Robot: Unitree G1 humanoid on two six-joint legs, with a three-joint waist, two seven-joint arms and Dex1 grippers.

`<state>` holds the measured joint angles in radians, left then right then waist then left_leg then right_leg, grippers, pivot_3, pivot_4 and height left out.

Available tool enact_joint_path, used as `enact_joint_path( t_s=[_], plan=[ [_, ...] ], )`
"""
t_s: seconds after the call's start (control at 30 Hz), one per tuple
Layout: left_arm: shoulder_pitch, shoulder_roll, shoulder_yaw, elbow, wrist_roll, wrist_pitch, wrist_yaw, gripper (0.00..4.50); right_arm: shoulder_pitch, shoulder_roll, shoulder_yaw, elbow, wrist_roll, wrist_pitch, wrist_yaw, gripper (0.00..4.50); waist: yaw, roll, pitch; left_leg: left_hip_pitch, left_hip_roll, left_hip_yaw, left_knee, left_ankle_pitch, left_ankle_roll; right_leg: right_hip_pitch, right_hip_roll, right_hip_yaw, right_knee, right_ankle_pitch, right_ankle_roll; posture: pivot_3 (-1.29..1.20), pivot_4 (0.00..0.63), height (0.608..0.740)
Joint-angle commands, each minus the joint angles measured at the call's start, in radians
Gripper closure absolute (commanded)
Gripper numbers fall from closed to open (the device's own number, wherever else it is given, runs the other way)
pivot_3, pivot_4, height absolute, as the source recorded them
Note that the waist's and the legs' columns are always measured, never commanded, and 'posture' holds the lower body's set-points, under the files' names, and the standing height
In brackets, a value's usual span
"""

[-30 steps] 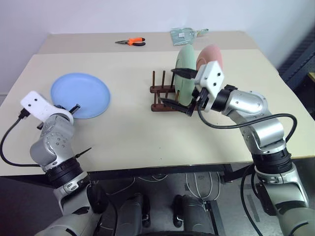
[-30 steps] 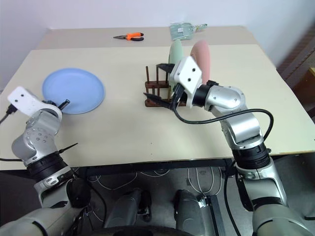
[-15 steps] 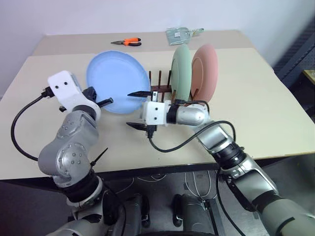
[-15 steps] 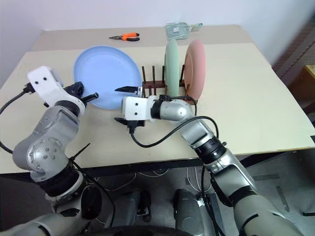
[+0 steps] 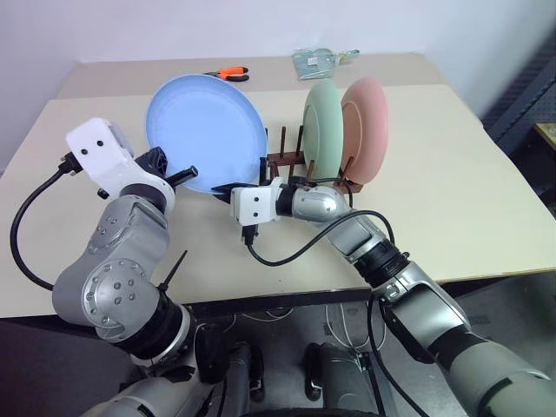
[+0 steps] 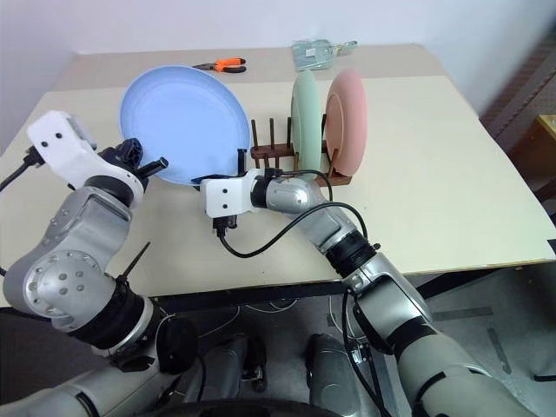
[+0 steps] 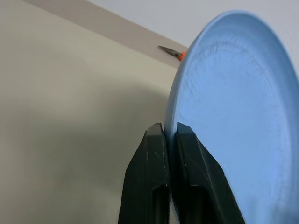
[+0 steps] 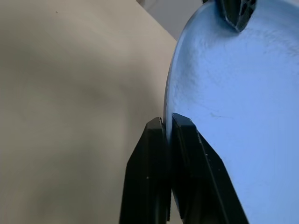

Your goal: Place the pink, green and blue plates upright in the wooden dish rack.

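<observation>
The blue plate [image 5: 205,132] is held up off the tabletop [image 5: 452,182], tilted nearly upright with its hollow face toward the camera, just left of the rack [image 5: 291,165]. Both tools are clamped on its rim. The left tool [image 7: 169,140] pinches the plate's lower left edge, one finger on each face, as the left wrist view shows. The right tool [image 8: 167,128] pinches the lower right edge in the same way; in the head views its fingers are mostly hidden behind the plate and the white wrist block, so only a dark tip shows at the rim.

The green plate [image 5: 323,142] and pink plate [image 5: 365,131] stand upright on edge in the rack, green to the left, pink to the right, close side by side. They cover the rack's right part; only some pegs and a bit of rail to their left can be seen, and the blue plate's edge overlaps the nearest peg.

At the far side lie orange-handled pliers [image 5: 231,75], partly hidden by the blue plate's top, and a clear packet [image 5: 318,61] whose contents are hard to make out.
</observation>
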<state>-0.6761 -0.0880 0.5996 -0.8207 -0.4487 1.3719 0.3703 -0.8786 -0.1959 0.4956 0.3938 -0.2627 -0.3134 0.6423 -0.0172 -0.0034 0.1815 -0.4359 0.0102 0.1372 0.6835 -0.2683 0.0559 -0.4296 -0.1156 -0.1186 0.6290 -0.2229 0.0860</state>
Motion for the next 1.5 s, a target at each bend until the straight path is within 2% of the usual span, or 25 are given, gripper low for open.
enact_joint_path(
  t_s=[0.03, 0.13, 0.27, 0.33, 0.43, 0.5, 0.57, 0.67, 0.97, 1.23, 1.33, 1.47, 1.5],
  plan=[
    [-0.073, 0.021, 0.112, 0.017, -0.012, -0.109, 0.0, 2.49, -0.035, 0.005, -0.047, -0.017, 0.0, -0.035, -0.035, 4.5, 0.001, 0.0, 0.0, 0.0, 0.0, 0.0, 0.0, 0.0, 0.0, 0.0, 0.0, 0.0, 0.0, 0.0, 0.0, 0.0, 0.15, 0.74],
    [-0.114, 0.092, 0.166, 0.07, 0.01, -0.214, 0.01, 1.04, -0.033, 0.001, -0.058, -0.014, 0.012, -0.053, -0.036, 4.5, -0.001, 0.0, 0.0, 0.0, 0.0, 0.0, 0.0, 0.0, 0.0, 0.0, 0.0, 0.0, 0.0, 0.0, 0.0, 0.0, 0.15, 0.74],
    [-0.075, 0.251, 0.198, 0.169, 0.048, -0.327, -0.026, 1.04, -0.024, 0.009, -0.129, -0.069, 0.142, -0.018, 0.014, 4.5, -0.004, 0.0, 0.0, 0.0, 0.0, 0.0, -0.001, 0.0, -0.001, 0.0, 0.001, 0.0, 0.001, 0.0, 0.0, 0.0, 0.15, 0.74],
    [0.035, 0.347, 0.131, 0.21, 0.083, -0.352, -0.099, 1.04, -0.013, 0.029, -0.205, -0.164, 0.321, 0.118, 0.08, 4.5, -0.004, 0.0, 0.0, 0.0, 0.0, 0.0, -0.001, 0.0, -0.001, 0.0, 0.001, 0.0, 0.001, 0.0, 0.0, 0.0, 0.15, 0.74],
    [0.251, 0.458, -0.014, 0.256, 0.134, -0.424, -0.233, 1.04, -0.016, 0.046, -0.357, -0.354, 0.679, 0.473, 0.112, 4.5, -0.001, 0.001, 0.0, 0.0, 0.0, 0.0, -0.002, 0.0, -0.001, 0.0, 0.001, 0.0, 0.001, 0.0, 0.0, 0.0, 0.15, 0.74],
    [0.362, 0.486, -0.09, 0.27, 0.139, -0.482, -0.315, 1.04, -0.019, 0.042, -0.45, -0.441, 0.886, 0.684, 0.079, 4.5, 0.007, 0.0, 0.0, 0.0, 0.0, 0.0, -0.002, 0.0, -0.001, 0.0, 0.001, 0.0, 0.001, 0.0, 0.0, 0.0, 0.15, 0.74],
    [0.47, 0.514, -0.193, 0.268, 0.152, -0.548, -0.409, 1.04, -0.021, 0.05, -0.556, -0.482, 1.087, 0.854, -0.016, 4.5, 0.006, -0.001, -0.001, 0.0, 0.0, -0.001, -0.002, -0.002, -0.004, 0.0, 0.0, 0.0, 0.0, 0.0, -0.001, 0.0, 0.15, 0.74],
    [0.595, 0.554, -0.342, 0.258, 0.18, -0.674, -0.542, 1.04, 0.0, 0.06, -0.652, -0.484, 1.232, 1.004, -0.169, 4.5, 0.002, -0.001, -0.001, 0.0, 0.0, 0.0, -0.003, -0.002, -0.005, -0.003, -0.004, 0.001, 0.0, 0.0, -0.002, 0.0, 0.15, 0.74],
    [0.684, 0.543, -0.483, 0.245, 0.138, -0.749, -0.701, 1.04, 0.042, 0.098, -0.714, -0.482, 1.369, 1.14, -0.347, 4.5, -0.003, 0.0, -0.001, -0.001, 0.002, 0.007, -0.016, 0.005, -0.009, -0.014, -0.001, 0.005, 0.002, 0.0, -0.009, 0.0, 0.15, 0.74],
    [0.679, 0.527, -0.5, 0.233, 0.131, -0.746, -0.711, 1.04, -0.027, 0.089, -0.726, -0.374, 1.342, 1.157, -0.428, 4.5, -0.001, 0.0, -0.001, -0.001, 0.003, 0.007, -0.015, 0.005, -0.008, -0.013, 0.002, 0.005, 0.002, 0.0, -0.009, 0.0, 0.15, 0.74],
    [0.676, 0.519, -0.509, 0.226, 0.135, -0.741, -0.705, 1.0, -0.054, 0.064, -0.697, -0.34, 1.274, 1.136, -0.408, 3.59, 0.0, 0.0, -0.001, -0.001, 0.003, 0.007, -0.015, 0.005, -0.008, -0.013, 0.002, 0.005, 0.002, 0.0, -0.009, 0.0, 0.15, 0.74],
    [0.679, 0.507, -0.519, 0.214, 0.134, -0.735, -0.696, 1.0, -0.042, -0.027, -0.549, -0.424, 1.072, 1.024, -0.262, 1.72, 0.0, 0.0, -0.001, -0.001, 0.003, 0.007, -0.015, 0.005, -0.008, -0.013, 0.002, 0.005, 0.001, 0.0, -0.009, 0.0, 0.15, 0.74],
    [0.681, 0.505, -0.523, 0.212, 0.137, -0.736, -0.694, 1.0, -0.036, -0.058, -0.51, -0.441, 1.011, 0.984, -0.232, 1.72, 0.0, 0.0, -0.001, -0.001, 0.003, 0.007, -0.015, 0.005, -0.008, -0.013, 0.002, 0.005, 0.001, 0.0, -0.009, 0.0, 0.15, 0.74]
  ],
)
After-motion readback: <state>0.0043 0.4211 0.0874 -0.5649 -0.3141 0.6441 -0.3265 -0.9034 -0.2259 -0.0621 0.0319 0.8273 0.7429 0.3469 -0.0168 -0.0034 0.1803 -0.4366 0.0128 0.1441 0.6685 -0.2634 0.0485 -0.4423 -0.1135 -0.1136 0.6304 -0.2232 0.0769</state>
